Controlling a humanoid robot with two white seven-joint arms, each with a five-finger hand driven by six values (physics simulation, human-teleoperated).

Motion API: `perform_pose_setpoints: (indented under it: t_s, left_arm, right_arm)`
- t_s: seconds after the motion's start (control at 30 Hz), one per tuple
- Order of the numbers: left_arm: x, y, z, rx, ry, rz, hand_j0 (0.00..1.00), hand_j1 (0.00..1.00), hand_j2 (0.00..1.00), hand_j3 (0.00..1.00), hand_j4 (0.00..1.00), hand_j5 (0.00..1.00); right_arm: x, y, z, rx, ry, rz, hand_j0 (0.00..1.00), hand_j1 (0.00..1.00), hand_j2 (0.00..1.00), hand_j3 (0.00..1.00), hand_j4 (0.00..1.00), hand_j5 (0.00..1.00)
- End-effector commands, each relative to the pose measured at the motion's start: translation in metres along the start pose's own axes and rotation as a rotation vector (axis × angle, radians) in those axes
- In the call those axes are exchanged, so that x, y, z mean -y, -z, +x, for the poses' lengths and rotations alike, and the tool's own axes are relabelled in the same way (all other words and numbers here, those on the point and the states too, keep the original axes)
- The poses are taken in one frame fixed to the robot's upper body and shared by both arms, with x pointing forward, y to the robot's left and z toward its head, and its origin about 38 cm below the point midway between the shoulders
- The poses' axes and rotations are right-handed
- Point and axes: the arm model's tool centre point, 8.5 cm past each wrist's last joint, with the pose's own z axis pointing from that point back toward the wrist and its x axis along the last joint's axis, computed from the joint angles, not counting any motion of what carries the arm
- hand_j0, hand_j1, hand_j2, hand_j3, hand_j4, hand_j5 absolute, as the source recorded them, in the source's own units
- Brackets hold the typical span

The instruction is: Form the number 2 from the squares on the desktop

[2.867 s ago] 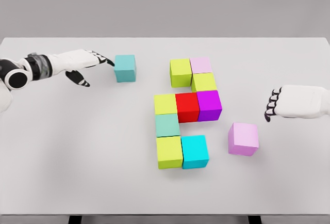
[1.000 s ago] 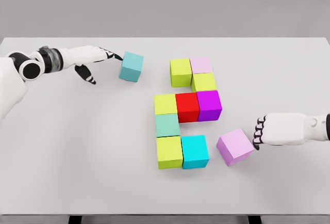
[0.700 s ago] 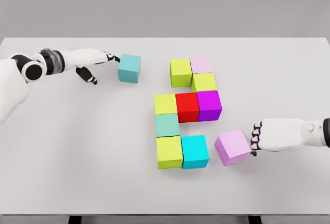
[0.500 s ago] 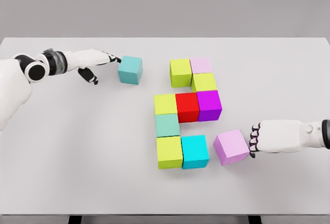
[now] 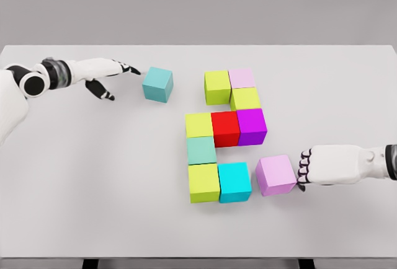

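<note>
- Right robot hand [image 5: 304, 170] lies low on the worktop [image 5: 93, 182], knuckles curled, fingertips against the right face of the pink cube [image 5: 276, 175]; it presses rather than grips.
- Left robot hand [image 5: 105, 74] reaches from the far left, index finger straight out, its tip just short of the lone teal cube [image 5: 157, 84]; it holds nothing.
- No containers anywhere; every cube sits straight on the worktop.
- Eleven cubes in all. Nine are packed together mid-worktop: four yellow-green, one pale pink [image 5: 241, 78], one red [image 5: 226, 127], one purple [image 5: 252, 126], one mint [image 5: 201, 150], one cyan [image 5: 234, 181].
- Pink cube sits just right of the cyan one, a thin gap between.
- Teal cube stands well apart, upper left, slightly turned.
</note>
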Motion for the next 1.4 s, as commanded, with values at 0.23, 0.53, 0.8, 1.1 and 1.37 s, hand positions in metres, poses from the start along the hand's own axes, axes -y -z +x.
perform_pose_setpoints:
  t_s: [0.23,0.53,0.8,1.1,1.37]
  left_arm:
    - [-0.003,0.0,0.007,0.023,0.028,0.009,0.96,0.96,0.96,0.96,0.96,0.96]
    - [0.0,-0.001,0.007,0.027,0.032,0.006,0.96,0.96,0.96,0.96,0.96,0.96]
    - [0.004,-0.021,-0.002,0.017,0.058,0.008,0.96,0.96,0.96,0.96,0.96,0.96]
    - [0.0,-0.034,-0.007,0.009,0.099,0.006,1.0,1.0,1.0,1.0,1.0,1.0]
    - [-0.012,-0.042,-0.006,0.018,0.125,0.019,0.76,0.76,0.76,0.76,0.76,0.76]
  right_arm:
    - [0.001,-0.002,-0.01,-0.028,-0.002,-0.001,0.54,0.54,0.54,0.54,0.54,0.54]
    - [0.01,0.01,-0.01,-0.003,-0.016,-0.021,0.54,0.54,0.54,0.54,0.54,0.54]
    - [0.006,0.009,-0.015,-0.018,-0.008,-0.011,0.54,0.54,0.54,0.54,0.54,0.54]
    - [0.01,0.014,-0.013,-0.003,-0.012,-0.02,0.54,0.54,0.54,0.54,0.54,0.54]
    - [0.012,0.017,-0.012,0.004,-0.012,-0.028,0.54,0.54,0.54,0.54,0.54,0.54]
